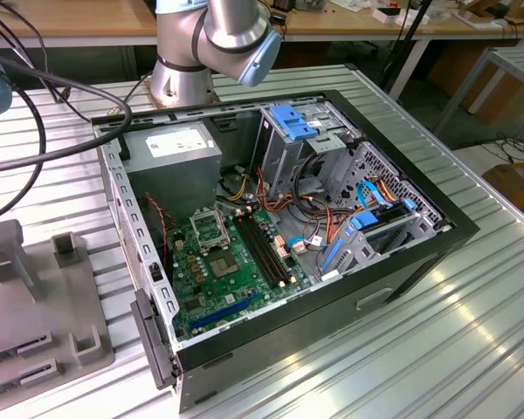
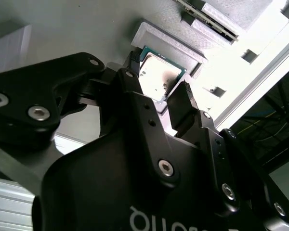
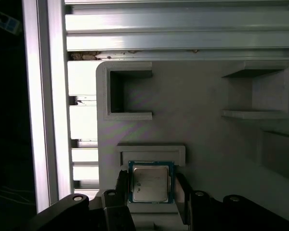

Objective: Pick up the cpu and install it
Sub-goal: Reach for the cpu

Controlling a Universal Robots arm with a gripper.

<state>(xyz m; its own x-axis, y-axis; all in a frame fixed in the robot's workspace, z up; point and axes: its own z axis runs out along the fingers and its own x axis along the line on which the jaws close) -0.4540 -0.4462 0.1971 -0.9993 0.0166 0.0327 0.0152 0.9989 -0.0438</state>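
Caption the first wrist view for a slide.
Gripper lowered around the cpu, which lies flat on the grey holder.

This is a robotics lab or workshop: 1 silver robot arm [image 1: 231,35] stands at the upper left of the exterior view on a ribbed aluminium table [image 1: 472,323], an opened computer case [image 1: 271,340] lies at centre, and cluttered wooden benches [image 1: 70,17] line the top edge.

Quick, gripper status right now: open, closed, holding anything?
Gripper: astride the cpu, which sits in its grey holder; whether it is open or clamped on the chip cannot be told.
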